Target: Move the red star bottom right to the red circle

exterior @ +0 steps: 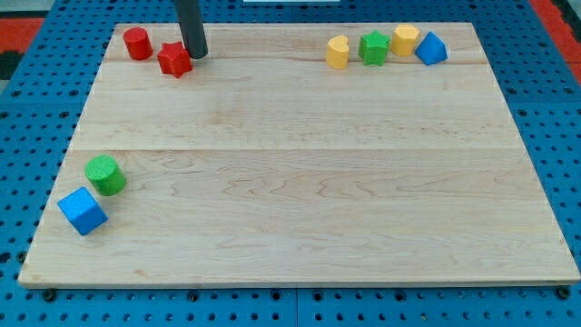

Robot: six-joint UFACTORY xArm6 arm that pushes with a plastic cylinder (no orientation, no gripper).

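The surface point(300, 182) carries, far left, the red star point(174, 60) just right of the red circle point(137, 43). My tip point(197, 54) touches the star's right edge, holding nothing. The star looks light, rigid, likely to spin; push its flat side

The desk point(300, 182) is pale wood, smooth, with a faint grain and board seams running across it. Around the desk lies a blue perforated sheet point(36, 109), matt. The red star point(173, 60) and red circle point(137, 43) near the desk's top-left corner look like matt plastic. The dark rod looks smooth with a dull sheen, down to my tip point(197, 54).
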